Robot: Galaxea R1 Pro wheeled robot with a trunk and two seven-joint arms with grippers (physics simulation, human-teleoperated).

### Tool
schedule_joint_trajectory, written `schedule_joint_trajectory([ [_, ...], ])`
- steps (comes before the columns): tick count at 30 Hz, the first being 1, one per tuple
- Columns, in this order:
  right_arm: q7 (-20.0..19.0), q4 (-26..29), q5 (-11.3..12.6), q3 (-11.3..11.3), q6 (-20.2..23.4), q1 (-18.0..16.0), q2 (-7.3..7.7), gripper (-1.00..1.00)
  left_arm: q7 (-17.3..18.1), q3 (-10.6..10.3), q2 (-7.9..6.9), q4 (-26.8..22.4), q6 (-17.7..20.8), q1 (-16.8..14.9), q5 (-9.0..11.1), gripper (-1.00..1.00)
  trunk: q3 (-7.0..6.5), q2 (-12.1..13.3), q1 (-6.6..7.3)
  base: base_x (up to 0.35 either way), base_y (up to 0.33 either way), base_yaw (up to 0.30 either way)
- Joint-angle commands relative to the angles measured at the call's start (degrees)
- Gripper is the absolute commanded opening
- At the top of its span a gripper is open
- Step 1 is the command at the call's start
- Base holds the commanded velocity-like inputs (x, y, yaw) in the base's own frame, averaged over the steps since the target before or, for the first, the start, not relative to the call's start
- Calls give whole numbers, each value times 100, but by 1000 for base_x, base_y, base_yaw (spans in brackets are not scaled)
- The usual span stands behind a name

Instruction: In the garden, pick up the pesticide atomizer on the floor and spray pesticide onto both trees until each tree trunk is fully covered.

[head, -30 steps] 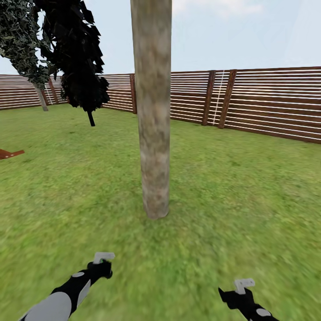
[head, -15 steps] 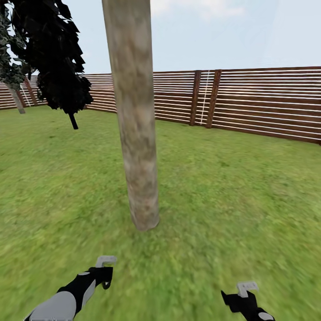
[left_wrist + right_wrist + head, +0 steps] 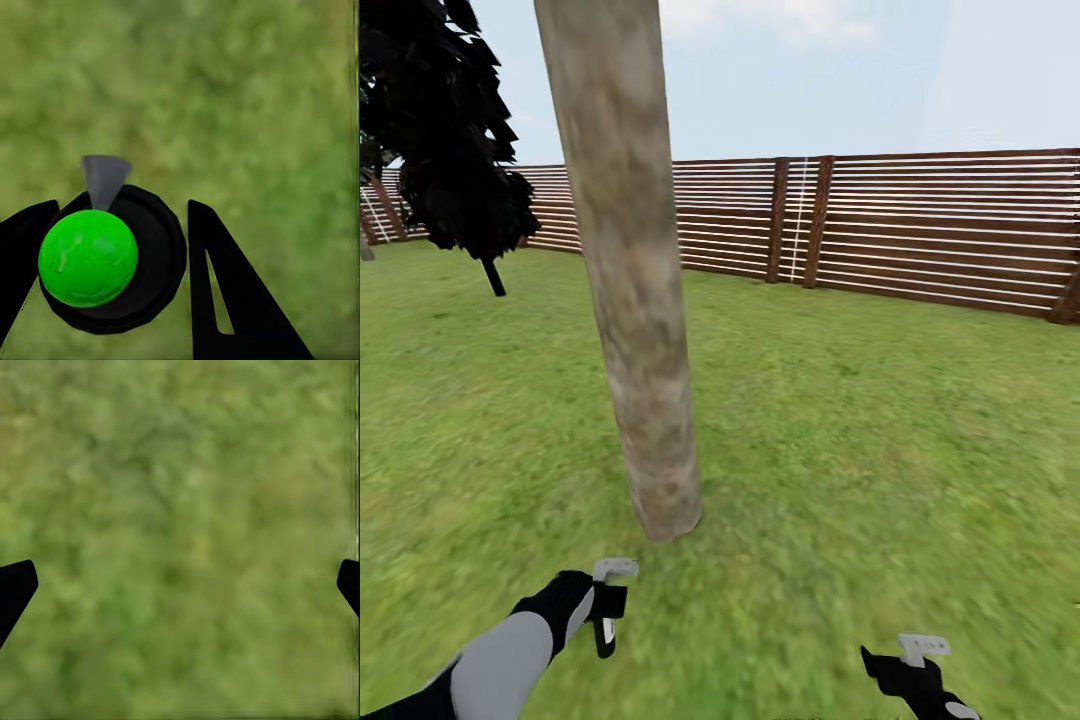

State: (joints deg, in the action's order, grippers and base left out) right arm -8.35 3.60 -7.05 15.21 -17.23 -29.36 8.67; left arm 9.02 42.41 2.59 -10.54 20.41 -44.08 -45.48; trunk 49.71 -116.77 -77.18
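- On the green lawn [image 3: 880, 420], a thick mottled grey-brown tree trunk [image 3: 630, 300] rises just ahead of the robot, left of centre in the head view, its base planted in the grass.
- Behind it runs a brown slatted wooden fence [image 3: 920, 230], with a dark, thin-stemmed tree [image 3: 455, 130] off to the far left.
- The left gripper [image 3: 605, 605] hangs low near the trunk's foot, its fingers pinching the pesticide atomizer [image 3: 606, 610].
- In the left wrist view the atomizer [image 3: 112, 259] shows as a round black body with a bright green ball on it and a grey tip, sitting between the two dark fingers [image 3: 232, 300].
- The right gripper [image 3: 922, 655] hovers over bare grass well to the right, its fingers [image 3: 15, 589] spread wide with nothing between them.
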Motion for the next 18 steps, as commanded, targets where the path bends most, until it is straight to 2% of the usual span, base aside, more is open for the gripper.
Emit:
schedule_joint_trajectory([
  [1, 0, 0, 1, 0, 0, 0, 2, 100, 2, -113, 18, -1, 4, 2, -5, -100, 0, 0, 0, 9, 0, -267],
  [3, 0, 0, 2, 0, 0, 0, 3, 100, -4, -196, 43, -2, 84, -9, 2, -100, 0, 0, 0, 3, 0, -256],
  [6, 0, 0, 2, 0, 0, 0, 3, 100, -7, -205, 74, -9, 438, -138, 4, -100, 0, 0, 0, 0, 0, -99],
  [7, 0, 0, 2, 0, 0, 0, -2, 100, -12, -210, 145, -9, 494, -244, 4, -100, 0, 0, 0, 0, 0, -14],
  [9, 0, 0, 2, -1, 0, 0, -5, 100, -14, -210, 189, -9, 520, -375, 4, -100, 0, 0, 0, 0, 0, -4],
  [12, 0, 6, 2, 0, 0, 0, -5, 100, -14, -215, 185, -9, 588, -439, 0, -100, 0, 0, 0, 0, 0, 0],
  [14, -3, 1, 2, -5, -1, 0, -5, 100, -4, -224, 132, -14, 887, -478, -4, -100, 0, 0, 0, 0, 0, 0],
  [16, -1, 0, 2, -1, 0, 0, -5, 100, 2, -246, 103, -20, 977, -488, -12, -100, 0, 0, 0, 0, 0, 0],
  [18, 0, 2, 2, 0, 0, 0, -3, 100, 12, -469, 98, -381, 1022, -449, -5, -100, 18, -40, -22, 0, 0, 0],
])
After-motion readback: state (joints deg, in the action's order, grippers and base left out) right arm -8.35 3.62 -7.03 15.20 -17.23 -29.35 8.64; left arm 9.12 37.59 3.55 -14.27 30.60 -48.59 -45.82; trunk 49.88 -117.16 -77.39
